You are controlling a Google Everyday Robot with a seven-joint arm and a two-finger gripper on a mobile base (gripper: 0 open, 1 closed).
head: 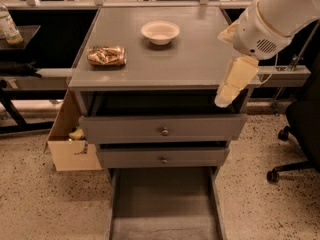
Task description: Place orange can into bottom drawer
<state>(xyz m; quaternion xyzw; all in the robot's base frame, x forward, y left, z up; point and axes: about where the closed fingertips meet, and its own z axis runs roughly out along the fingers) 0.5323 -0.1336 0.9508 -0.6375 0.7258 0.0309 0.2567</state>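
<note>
the bottom drawer [162, 204] is nearest to me, pulled right out, its grey floor bare as far as i can see, so the drop spot looks ready. above it the two upper drawers [164, 130], each with a round knob, are partly pulled out. when i bring the can down i judge i must come out forward of their fronts before lowering, or it will knock them.

the gripper [235, 81] hangs from the arm at the front right corner of the cabinet top [200, 64], just over the edge and carrying nothing. it is released, not clenched.

the orange can [106, 55] lies on its side near the left edge of the top, well apart from the gripper. the step in hand, as i read it, is the reach: cross leftward, come down over the can's middle and grip across its width, since a lying can may roll.

further back the cream bowl [160, 32] sits off the straight line to the can, but my wrist should mind it. a cardboard box [70, 149] stands left of the cabinet and an office chair [300, 129] right. neither blocks the drawer.
</note>
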